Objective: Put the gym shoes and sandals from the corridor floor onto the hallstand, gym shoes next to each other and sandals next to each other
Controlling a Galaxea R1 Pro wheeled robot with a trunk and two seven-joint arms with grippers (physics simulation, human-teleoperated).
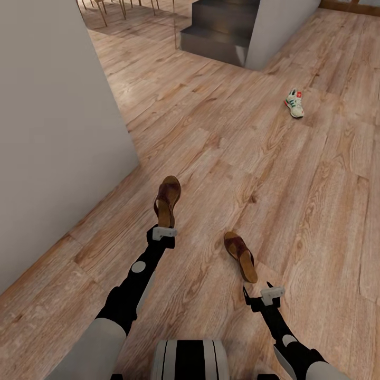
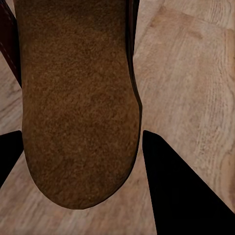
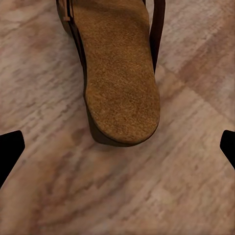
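Brown sandal point(image 1: 168, 200) at the left, heel between the fingers of the left gripper point(image 1: 162, 232), grip on it impossible to confirm. Second sandal point(image 1: 241, 255) lying on the wood-plank floor point(image 1: 295, 211) just ahead of the right gripper point(image 1: 266, 295), fingers spread wide, nothing held. One cream gym shoe point(image 1: 295, 103) far off to the right on the floor.

The left sandal point(image 2: 78, 103) runs off the left wrist view's edge; the distant gym shoe point(image 1: 295, 103) is too small for detail
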